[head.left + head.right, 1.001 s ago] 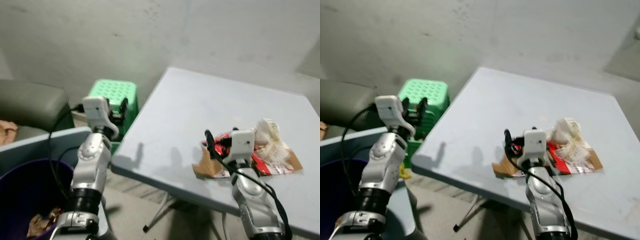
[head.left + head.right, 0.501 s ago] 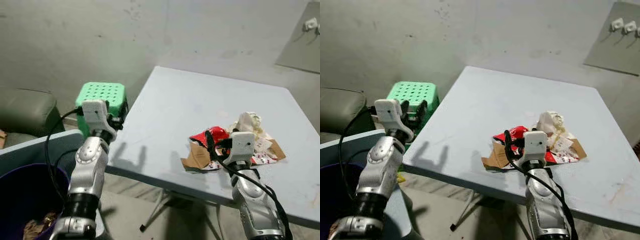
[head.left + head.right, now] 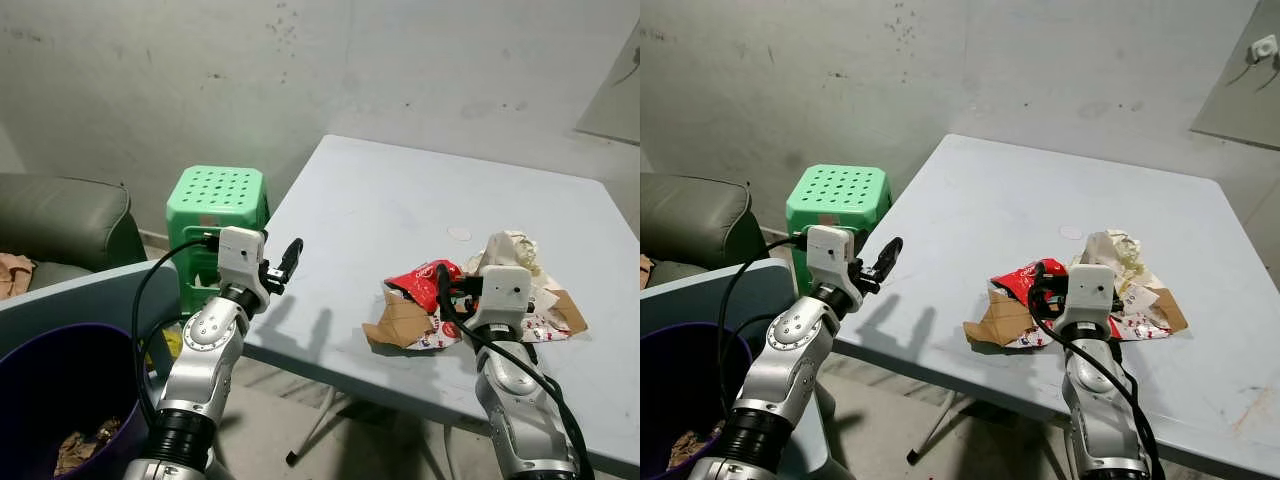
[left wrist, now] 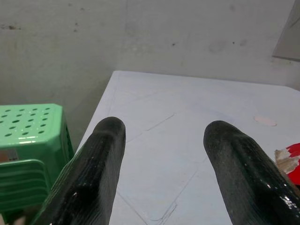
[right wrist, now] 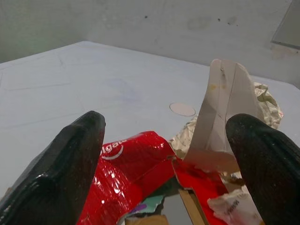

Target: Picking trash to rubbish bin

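Observation:
A heap of trash lies on the pale blue table: a shiny red wrapper, torn brown cardboard and crumpled whitish paper. My right gripper is open just short of the heap, with the red wrapper and a strip of white card between its fingers' lines. My left gripper is open over the table's left corner, empty, well left of the trash. The purple rubbish bin sits low at my left with scraps inside.
A green plastic stool stands against the wall beside the table's left edge. A grey sofa is further left. A grey-blue ledge runs behind the bin. The concrete wall closes the back.
The camera view shifted. My left gripper has moved right, from beside the stool to over the table's corner. The right gripper stays at the trash heap.

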